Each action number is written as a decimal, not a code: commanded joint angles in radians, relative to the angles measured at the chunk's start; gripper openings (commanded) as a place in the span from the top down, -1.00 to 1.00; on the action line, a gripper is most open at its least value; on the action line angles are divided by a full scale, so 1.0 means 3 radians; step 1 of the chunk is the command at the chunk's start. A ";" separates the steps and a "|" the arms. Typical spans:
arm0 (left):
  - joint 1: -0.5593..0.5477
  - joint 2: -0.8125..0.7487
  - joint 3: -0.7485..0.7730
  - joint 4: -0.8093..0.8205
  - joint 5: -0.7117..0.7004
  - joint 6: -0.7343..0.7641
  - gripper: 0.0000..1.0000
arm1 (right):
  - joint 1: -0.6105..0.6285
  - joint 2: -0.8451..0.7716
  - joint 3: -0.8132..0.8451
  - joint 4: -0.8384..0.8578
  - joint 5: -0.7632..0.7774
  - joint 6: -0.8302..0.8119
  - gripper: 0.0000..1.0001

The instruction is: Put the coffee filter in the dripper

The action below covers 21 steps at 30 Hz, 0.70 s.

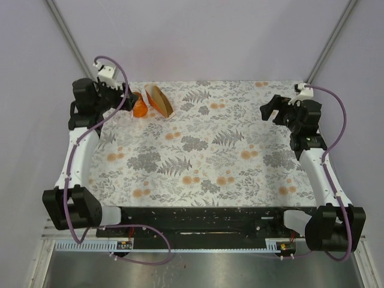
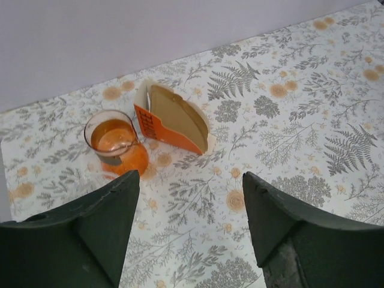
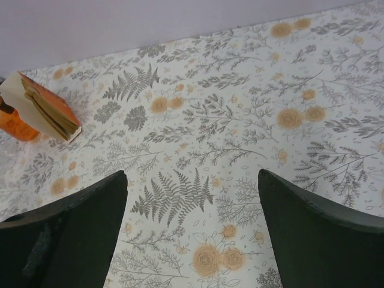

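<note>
Pale lilac walls [image 1: 210,36] close in a table [image 1: 240,174] covered with a cloth printed in grey ferns and orange flowers. The left gripper [image 2: 191,180] hangs above the cloth at the far left corner. Its two dark fingers [image 2: 102,222] are spread wide, with nothing between them and nothing touching them. Just beyond its fingertips stands the dripper [image 2: 117,144], upright on the cloth, its clear cone showing the orange base through it. Right beside the dripper, on its right in the left wrist view, a thick bundle of brown filters [image 2: 177,117] leans in an orange holder [image 2: 157,129]. The bundle's broad tan face is turned toward that camera. A single coffee filter cannot be told apart from the bundle.

The right gripper [image 3: 192,174] is well away at the far right side of the table. It is also wide open, holds nothing, and has only bare patterned cloth below it. Seen from the right wrist, the bundle and a sliver of the dripper sit far off at the left edge.
</note>
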 commanded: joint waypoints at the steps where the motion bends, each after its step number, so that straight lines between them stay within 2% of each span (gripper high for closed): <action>1: -0.0208 0.0648 0.0906 -0.1429 -0.0158 0.0423 -0.45 | -0.0003 0.0125 0.0161 -0.0347 -0.0279 0.0029 -0.94; 3: -0.0320 0.0965 0.1305 -0.1680 -0.0327 0.0597 -0.42 | -0.0003 0.0192 0.0182 -0.0362 -0.0310 0.0008 -0.94; 8: -0.0444 0.1722 0.2364 -0.2111 -0.0715 0.0812 -0.14 | -0.0003 0.0309 0.0228 -0.0388 -0.0387 -0.0027 -0.94; 10: -0.0449 0.1962 0.2686 -0.2177 -0.0889 0.0868 -0.13 | -0.0003 0.0350 0.0233 -0.0403 -0.0382 -0.0038 -0.94; 16: -0.0459 0.2540 0.3264 -0.2249 -0.1115 0.0889 -0.15 | -0.0003 0.0478 0.0248 -0.0419 -0.0351 -0.0048 -0.94; 21: -0.0515 0.2960 0.3541 -0.2178 -0.1222 0.0700 0.03 | -0.0003 0.0616 0.0325 -0.0510 -0.0341 -0.0084 -0.94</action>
